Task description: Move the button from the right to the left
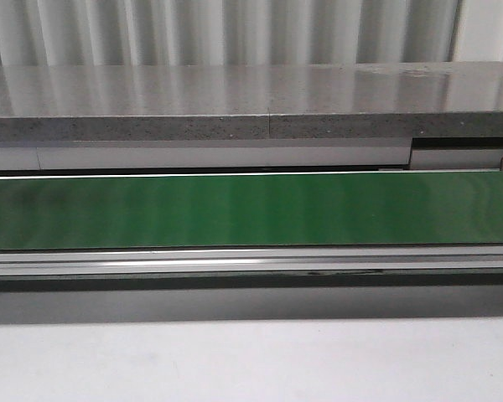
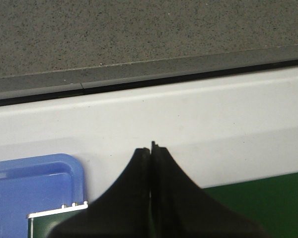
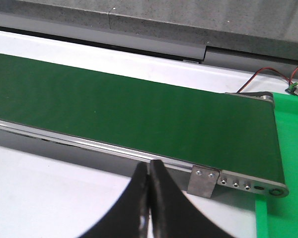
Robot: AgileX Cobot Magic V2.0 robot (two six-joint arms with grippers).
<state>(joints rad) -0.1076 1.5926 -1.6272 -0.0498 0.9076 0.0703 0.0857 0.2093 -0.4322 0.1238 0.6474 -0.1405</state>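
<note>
The button is out of view in all three views. My left gripper [image 2: 151, 148] is shut and empty, its black fingers pressed together over the white table next to a blue tray [image 2: 30, 193]. My right gripper [image 3: 148, 166] is shut and empty, held over the white table just in front of the near rail of the green conveyor belt [image 3: 139, 109]. Neither gripper shows in the front view, where the green belt [image 1: 251, 209] runs across the whole width with nothing on it.
A grey speckled counter [image 1: 235, 100] runs behind the belt. The belt's end roller bracket [image 3: 248, 184] sits near my right gripper, with a bright green mat [image 3: 288, 148] beyond it and a small wired part [image 3: 297, 89]. The belt's other end lies beside the blue tray.
</note>
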